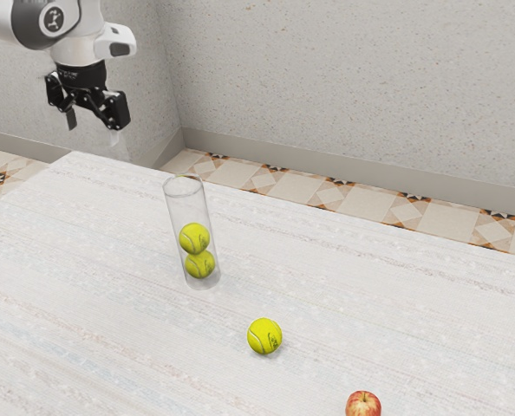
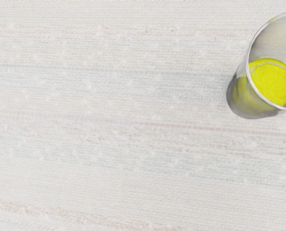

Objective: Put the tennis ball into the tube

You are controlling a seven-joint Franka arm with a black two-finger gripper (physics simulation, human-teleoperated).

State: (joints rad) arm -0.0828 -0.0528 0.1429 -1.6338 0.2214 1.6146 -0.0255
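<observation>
Black and wide-jawed, your gripper (image 1: 93, 133) holds only air while the clear tube (image 1: 188, 206) stands upright, long axis vertical, mouth up.

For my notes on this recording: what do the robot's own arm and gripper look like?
The arm is glossy white with rounded housings, and one joint wears a dark grey round cap with a pale circular marking. Below, the gripper is black and angular, with two jointed fingers. I can make out no cables.
</observation>
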